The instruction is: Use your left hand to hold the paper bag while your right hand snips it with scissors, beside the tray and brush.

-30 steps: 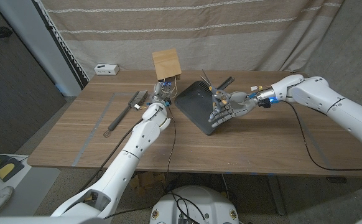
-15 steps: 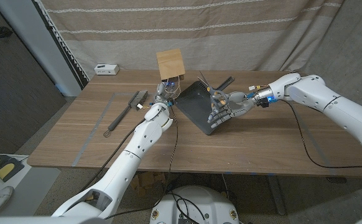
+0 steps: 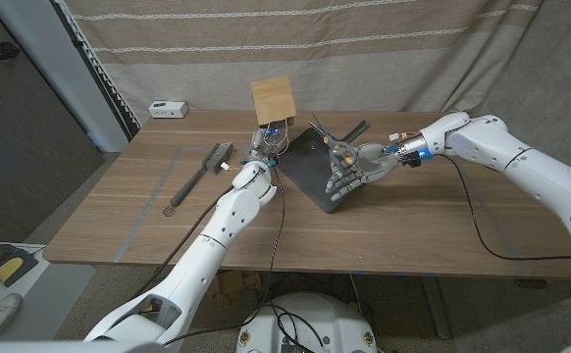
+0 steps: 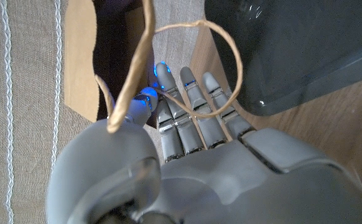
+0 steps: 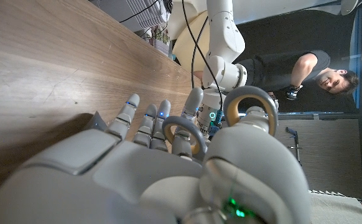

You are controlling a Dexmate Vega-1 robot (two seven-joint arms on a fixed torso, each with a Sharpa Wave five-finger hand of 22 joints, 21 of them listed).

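A small brown paper bag [image 3: 273, 97] is held up in the air over the table's far side, its twine handles [image 4: 196, 68] looping over my left hand [image 3: 265, 147]. That hand [image 4: 187, 155] pinches the bag [image 4: 81, 62] at its lower edge. My right hand [image 3: 350, 167] holds the scissors [image 3: 326, 134] over the dark tray [image 3: 310, 176], with the blades pointing toward the bag and a short gap left between them. The scissor loops [image 5: 249, 109] sit on the fingers of my right hand [image 5: 137, 180].
A black brush [image 3: 201, 168] lies left of my left arm. A white box [image 3: 168, 109] sits at the far left edge of the table. The tray's dark handle sticks out behind it. A person [image 5: 311, 68] stands on the near side of the table. A curtain hangs behind.
My left hand has carried the bag to the right, closer to the tray and scissors. My right hand has shifted slightly left with the scissors.
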